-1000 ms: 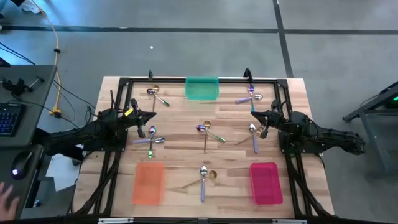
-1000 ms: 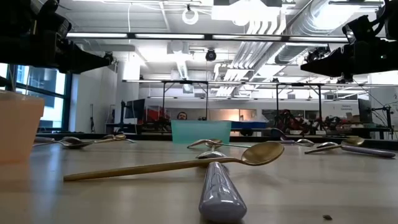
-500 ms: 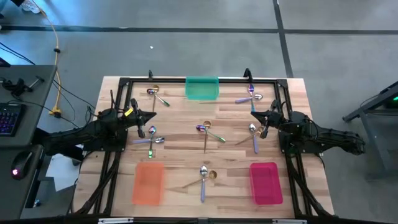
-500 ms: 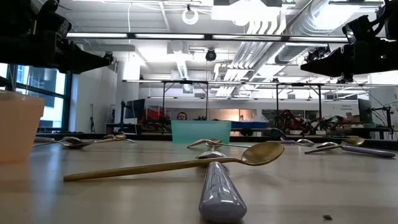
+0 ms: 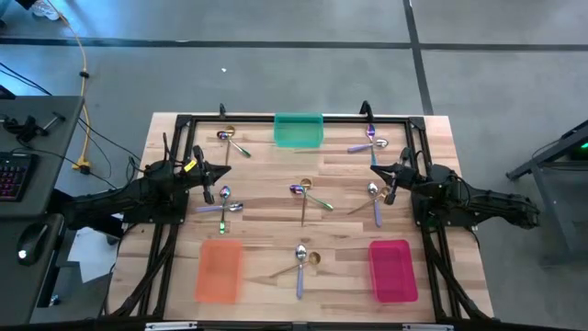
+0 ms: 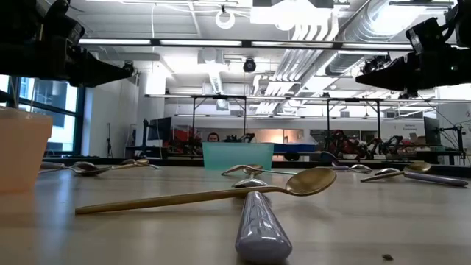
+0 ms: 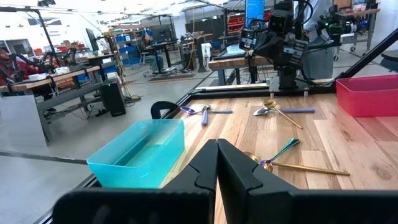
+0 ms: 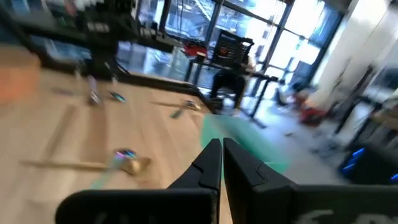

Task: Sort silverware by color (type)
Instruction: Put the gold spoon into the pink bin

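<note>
I see left gripper [image 5: 209, 181] and right gripper [image 5: 390, 181] raised near side edges, fingers pressed together; slim metal spoons [image 5: 303, 198] scattered on wood table [image 5: 340, 230].

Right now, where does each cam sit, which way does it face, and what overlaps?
High: overhead, straight down on the table; both arms, left gripper, right gripper.
Low: table height, level across a gold spoon into the room; both arms up in the corners.
Left wrist: over its shut fingers toward the green tray, pink tray and right arm.
Right wrist: over its shut fingers toward the green tray and left arm.
Shared: the green tray, all four.
</note>
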